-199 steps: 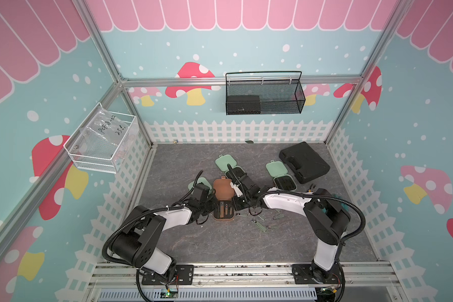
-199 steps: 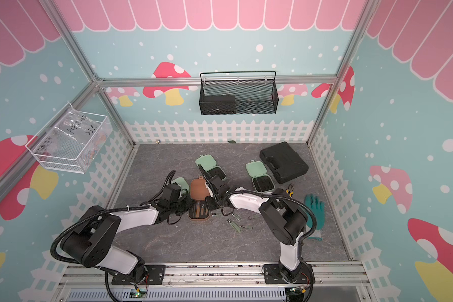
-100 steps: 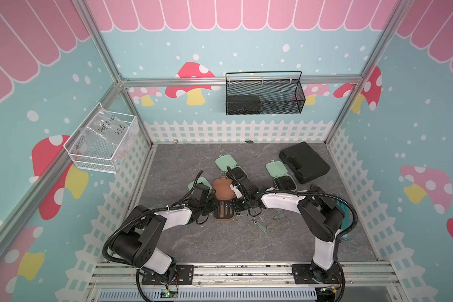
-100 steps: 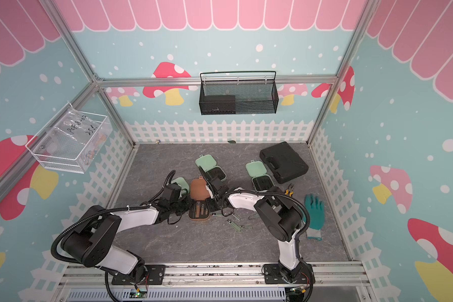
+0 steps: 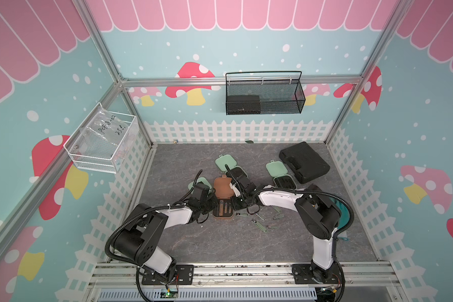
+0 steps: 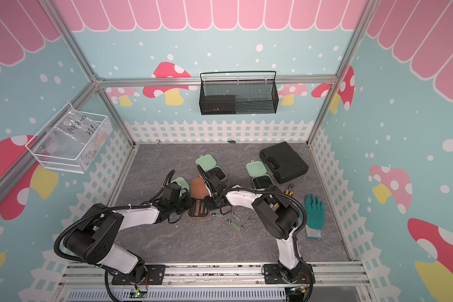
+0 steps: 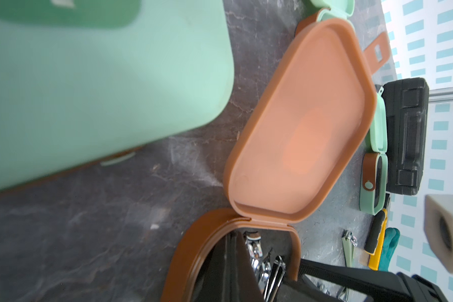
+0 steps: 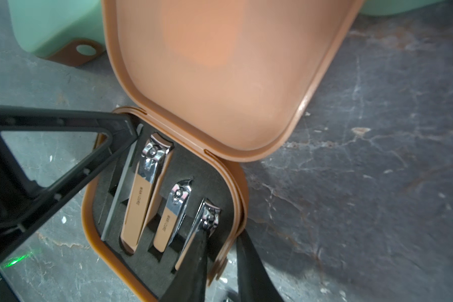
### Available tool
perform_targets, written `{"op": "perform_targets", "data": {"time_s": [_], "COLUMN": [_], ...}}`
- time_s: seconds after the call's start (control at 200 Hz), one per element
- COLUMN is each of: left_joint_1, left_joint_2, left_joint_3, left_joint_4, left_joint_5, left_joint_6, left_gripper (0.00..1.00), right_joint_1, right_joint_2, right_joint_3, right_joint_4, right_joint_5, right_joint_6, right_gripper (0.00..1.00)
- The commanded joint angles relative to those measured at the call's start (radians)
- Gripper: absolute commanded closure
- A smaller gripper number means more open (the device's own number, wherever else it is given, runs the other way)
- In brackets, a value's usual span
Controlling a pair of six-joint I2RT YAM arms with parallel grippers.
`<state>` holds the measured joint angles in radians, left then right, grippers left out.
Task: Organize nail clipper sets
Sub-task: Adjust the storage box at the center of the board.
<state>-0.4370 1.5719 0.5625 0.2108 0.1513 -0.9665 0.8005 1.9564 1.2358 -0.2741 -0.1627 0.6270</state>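
The brown case lies open mid-table, lid flat behind it. Its black insert holds a file and three clippers. My left gripper is shut, its fingertip resting in the case's hinge-side corner. My right gripper stands part open astride the case's side wall, one finger on the smallest clipper, the other outside. Two mint green cases lie open behind. A shut one sits by my left wrist. Loose clippers lie to the right.
A large black tool case sits at the back right. Yellow-handled pliers and a green glove lie behind my right arm. A black wire basket hangs on the back wall, a white one on the left wall.
My right wrist has shifted slightly toward the brown case. The left arm and the brown case have moved slightly; the green cases have not moved.
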Motion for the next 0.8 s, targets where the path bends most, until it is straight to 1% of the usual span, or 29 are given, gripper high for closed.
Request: {"op": "perform_targets", "data": {"time_s": [0.0,0.335,0.47,0.61,0.796], "left_joint_1": [-0.017,-0.022,-0.022,-0.022,-0.022], "left_joint_2": [0.085,0.11,0.085,0.021,-0.101], "left_joint_3": [-0.053,-0.058,-0.062,-0.054,-0.006], "left_joint_4": [-0.157,-0.123,-0.135,-0.18,-0.294], "left_joint_5": [0.052,0.067,0.064,0.055,0.021], "left_joint_6": [-0.029,-0.035,-0.034,-0.011,0.047], "left_gripper": [1.0,1.0,1.0,1.0,0.82], "right_joint_1": [0.034,0.074,0.075,0.074,0.074], "right_joint_2": [0.103,0.22,0.227,0.213,0.216], "right_joint_3": [0.022,0.153,0.156,0.158,0.191], "right_joint_4": [-0.056,-0.208,-0.211,-0.22,-0.218], "right_joint_5": [0.07,0.181,0.193,0.221,0.213], "right_joint_6": [0.015,0.013,0.002,-0.011,-0.053], "right_gripper": [0.77,0.77,0.83,0.9,0.96]}}
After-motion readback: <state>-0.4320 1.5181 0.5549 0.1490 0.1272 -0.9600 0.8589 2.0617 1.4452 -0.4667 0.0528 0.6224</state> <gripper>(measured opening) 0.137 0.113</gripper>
